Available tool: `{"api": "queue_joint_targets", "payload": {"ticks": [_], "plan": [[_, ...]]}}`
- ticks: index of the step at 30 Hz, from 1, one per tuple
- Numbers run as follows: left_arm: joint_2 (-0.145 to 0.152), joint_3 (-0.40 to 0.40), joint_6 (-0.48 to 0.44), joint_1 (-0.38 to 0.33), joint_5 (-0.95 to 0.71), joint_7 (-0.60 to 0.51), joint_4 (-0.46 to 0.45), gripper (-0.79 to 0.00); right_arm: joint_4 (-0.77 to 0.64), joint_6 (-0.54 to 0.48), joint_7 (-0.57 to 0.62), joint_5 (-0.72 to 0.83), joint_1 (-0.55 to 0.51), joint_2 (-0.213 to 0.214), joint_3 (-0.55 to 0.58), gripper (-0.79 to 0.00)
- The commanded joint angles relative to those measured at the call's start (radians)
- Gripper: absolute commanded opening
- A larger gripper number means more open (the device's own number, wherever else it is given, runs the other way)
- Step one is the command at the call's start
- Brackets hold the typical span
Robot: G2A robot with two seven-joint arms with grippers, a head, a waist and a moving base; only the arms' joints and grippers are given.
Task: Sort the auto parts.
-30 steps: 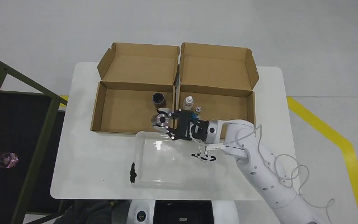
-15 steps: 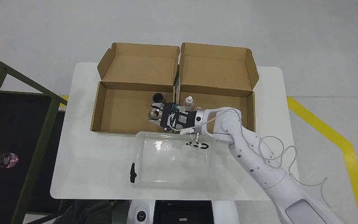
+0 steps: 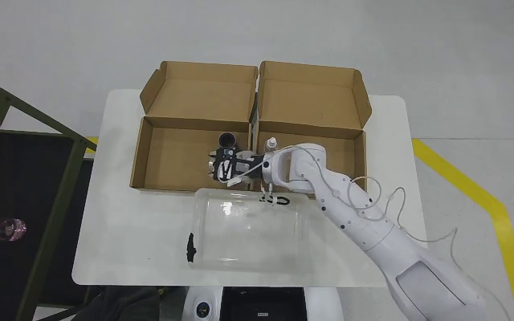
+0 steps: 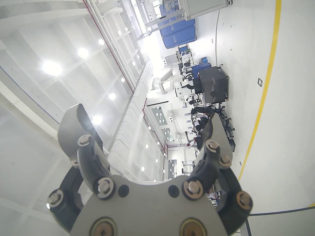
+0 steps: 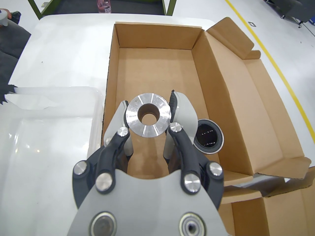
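Note:
My right gripper (image 5: 148, 114) is shut on a silver metal ring (image 5: 148, 118) with a round hole, held over the floor of the left cardboard box (image 5: 157, 74). Seen from above, the right gripper (image 3: 221, 167) and ring (image 3: 215, 166) hang inside the left box (image 3: 173, 156), near its front right corner. A dark cylindrical bearing (image 5: 208, 139) stands in the box right beside the gripper, and shows in the top view as the bearing (image 3: 228, 141). A small white part (image 3: 272, 145) stands in the right box (image 3: 321, 156). My left gripper (image 4: 145, 124) is open, pointing roughly level across the room, nothing between its fingers.
A clear plastic tub (image 3: 249, 229) stands on the white table (image 3: 120, 201) in front of the boxes, seen close as the tub (image 5: 46, 133). A small black piece (image 3: 190, 245) lies by its left edge. Both box lids stand open at the back.
The right gripper has carried the metal ring a little leftward and down, over the left cardboard box.

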Motion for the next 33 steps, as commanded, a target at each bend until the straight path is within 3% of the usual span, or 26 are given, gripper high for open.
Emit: {"api": "queue_joint_targets", "payload": {"ticks": [1, 16, 21, 30, 33], "plan": [[0.000, 0.000, 0.000, 0.000, 0.000, 0.000, 0.000, 0.000, 0.024, -0.004, 0.007, -0.001, 0.016, -0.009, -0.015, -0.785], [0.000, 0.000, 0.000, 0.000, 0.000, 0.000, 0.000, 0.000, 0.220, -0.007, 0.034, 0.003, 0.116, -0.089, -0.118, -0.785], [0.000, 0.000, 0.000, 0.000, 0.000, 0.000, 0.000, 0.000, 0.275, -0.014, 0.051, 0.007, 0.146, -0.114, -0.139, -0.751], [0.000, 0.000, 0.000, 0.000, 0.000, 0.000, 0.000, 0.000, 0.347, -0.032, 0.074, -0.013, 0.177, -0.147, -0.168, -0.640], [0.000, 0.000, 0.000, 0.000, 0.000, 0.000, 0.000, 0.000, 0.364, -0.040, 0.074, -0.028, 0.186, -0.156, -0.178, -0.557]]}}
